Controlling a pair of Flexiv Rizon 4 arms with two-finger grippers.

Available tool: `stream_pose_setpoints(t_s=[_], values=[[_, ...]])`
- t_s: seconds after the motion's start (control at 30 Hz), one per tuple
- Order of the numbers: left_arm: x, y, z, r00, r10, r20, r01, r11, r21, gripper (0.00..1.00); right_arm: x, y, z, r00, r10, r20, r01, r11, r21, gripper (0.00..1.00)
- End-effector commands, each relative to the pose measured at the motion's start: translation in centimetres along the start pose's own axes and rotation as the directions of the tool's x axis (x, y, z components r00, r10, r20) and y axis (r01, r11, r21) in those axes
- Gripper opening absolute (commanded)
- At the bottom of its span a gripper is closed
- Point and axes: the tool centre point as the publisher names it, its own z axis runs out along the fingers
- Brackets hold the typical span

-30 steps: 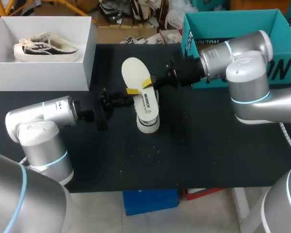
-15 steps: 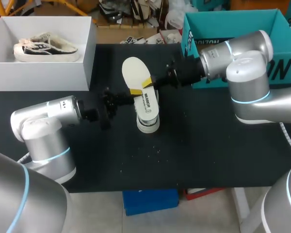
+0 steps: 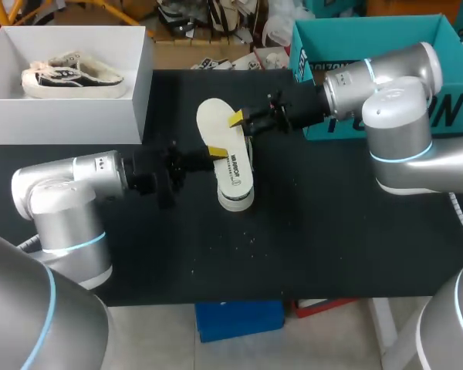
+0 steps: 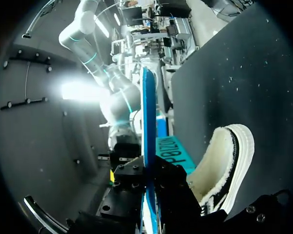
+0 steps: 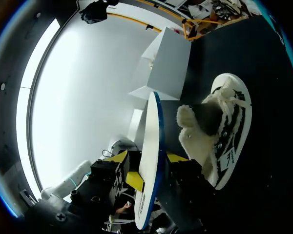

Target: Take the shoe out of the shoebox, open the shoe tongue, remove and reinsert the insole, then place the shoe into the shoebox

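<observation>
A black-and-white fleece-lined shoe (image 3: 234,179) rests mid black table (image 3: 332,223), well apart from its near edge, the white cardboard shoebox (image 3: 77,116) far left and the teal box (image 3: 370,38) far right. Just above the shoe, the left gripper (image 3: 214,152) pinches the cream insole (image 3: 214,123) and the right gripper is open around it.

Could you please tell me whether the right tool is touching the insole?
Not touching. The right wrist view shows the insole edge-on inside the right tool, with a yellow tip clear of each face.
</observation>
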Motion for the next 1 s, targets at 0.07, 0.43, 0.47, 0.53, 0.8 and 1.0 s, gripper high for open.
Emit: stream_pose_setpoints(t_s=[0.07,0.43,0.47,0.53,0.8,1.0], values=[[-1.1,-2.1,-3.7,0.985,0.001,-0.17,0.01,0.998,0.065,0.0,2.8,-2.3,-4.9,0.989,0.032,0.145,-0.011,0.99,-0.141,1.0],[1.0,-6.4,-6.8,0.92,0.017,-0.391,0.041,0.99,0.137,0.0,4.3,-5.2,-8.0,0.953,0.084,0.292,-0.021,0.977,-0.214,1.0],[1.2,-6.7,-7.0,0.913,0.014,-0.407,0.051,0.987,0.15,0.0,4.3,-5.5,-8.2,0.944,0.087,0.318,-0.019,0.977,-0.213,1.0],[1.5,-7.6,-7.5,0.879,0.022,-0.476,0.076,0.98,0.185,0.0,4.4,-5.8,-8.4,0.929,0.095,0.358,-0.019,0.977,-0.211,1.0],[1.5,-7.6,-7.5,0.879,0.022,-0.476,0.076,0.98,0.185,0.0,4.4,-5.8,-8.4,0.929,0.095,0.358,-0.019,0.977,-0.211,1.0],[1.5,-7.6,-7.5,0.879,0.022,-0.476,0.076,0.98,0.185,0.0,4.4,-6.0,-8.5,0.926,0.095,0.367,-0.018,0.978,-0.207,1.0]])
